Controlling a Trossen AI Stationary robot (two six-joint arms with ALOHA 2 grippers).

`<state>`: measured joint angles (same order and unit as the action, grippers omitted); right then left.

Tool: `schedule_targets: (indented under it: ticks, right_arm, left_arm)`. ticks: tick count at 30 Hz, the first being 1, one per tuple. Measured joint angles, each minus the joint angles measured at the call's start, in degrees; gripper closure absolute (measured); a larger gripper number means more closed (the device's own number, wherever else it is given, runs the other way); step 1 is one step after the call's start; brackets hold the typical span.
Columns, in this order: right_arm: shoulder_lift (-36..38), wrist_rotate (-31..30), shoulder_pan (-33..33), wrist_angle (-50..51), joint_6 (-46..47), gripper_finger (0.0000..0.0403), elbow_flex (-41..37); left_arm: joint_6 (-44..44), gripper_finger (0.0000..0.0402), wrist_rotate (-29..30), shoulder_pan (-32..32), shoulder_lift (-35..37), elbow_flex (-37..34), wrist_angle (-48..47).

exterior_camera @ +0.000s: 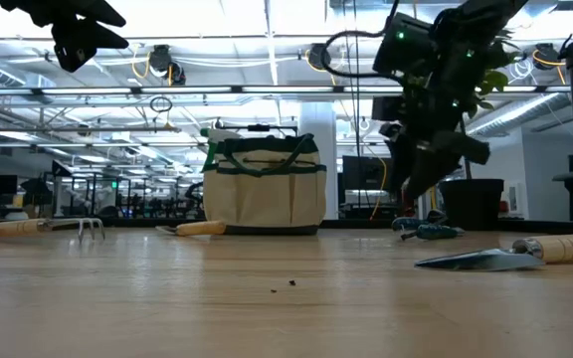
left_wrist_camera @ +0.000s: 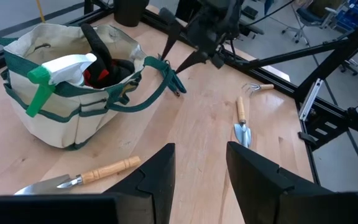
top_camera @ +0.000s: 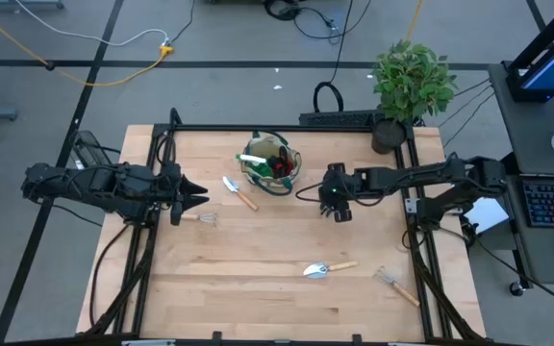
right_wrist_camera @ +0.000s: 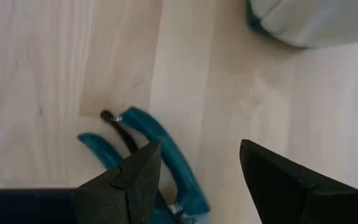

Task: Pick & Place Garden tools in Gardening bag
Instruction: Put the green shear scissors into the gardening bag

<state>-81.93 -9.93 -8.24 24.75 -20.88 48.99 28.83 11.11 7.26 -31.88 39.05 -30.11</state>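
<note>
Surface (top_camera: pixel 258 279): pale wooden top inside a dark frame, carrying every tool and the bag.

Potted plant (top_camera: pixel 410 82): at the far right corner of the surface, leafy top in full view, pot partly hidden under the leaves.

Gardening bag (top_camera: pixel 272 163): beige tote with green trim, upright near the far middle of the surface. Inside it, a green-and-white spray bottle (left_wrist_camera: pixel 64 68), a dark handle and something red; the red item is too buried to identify.

Left pincer (top_camera: pixel 195 195): raised above the left side of the surface, well apart from the bag; fingers (left_wrist_camera: pixel 157 171) spread with a clear gap, nothing between them.

Right pincer (top_camera: pixel 337 204): raised just right of the bag, pointing downward; fingers (right_wrist_camera: pixel 135 171) spread wide and empty, directly above the shears.

Pruning shears (right_wrist_camera: pixel 154 146): teal-handled, lying flat on the surface beside the bag's base; lower part cut off by the right wrist view's edge.

Trowel, near bag (top_camera: pixel 238 192): wooden handle, metal blade, lying just left of the bag's front.

Trowel, front (top_camera: pixel 327 269): lying alone toward the near right of the surface.

Rake, left (top_camera: pixel 205 219): small, just beside the left pincer; prongs hard to make out from above.

Rake, right (top_camera: pixel 395 284): near the right front edge, well apart from the bag.
</note>
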Motion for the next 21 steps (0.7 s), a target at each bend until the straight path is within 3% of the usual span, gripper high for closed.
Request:
schedule_targets:
  ticks: [5, 21]
  right_arm:
    - [-1.5, 2.9, 0.0, 0.5, -0.5, 0.019, 0.0]
    - [-7.4, 2.7, -0.1, -2.7, -1.3, 0.019, 0.0]
  left_arm:
    - [0.0, 0.0252, 0.0, 0.0, 0.0, 0.0, -0.1]
    - [-5.0, 0.0252, 2.2, 0.0, 0.0, 0.0, -0.1]
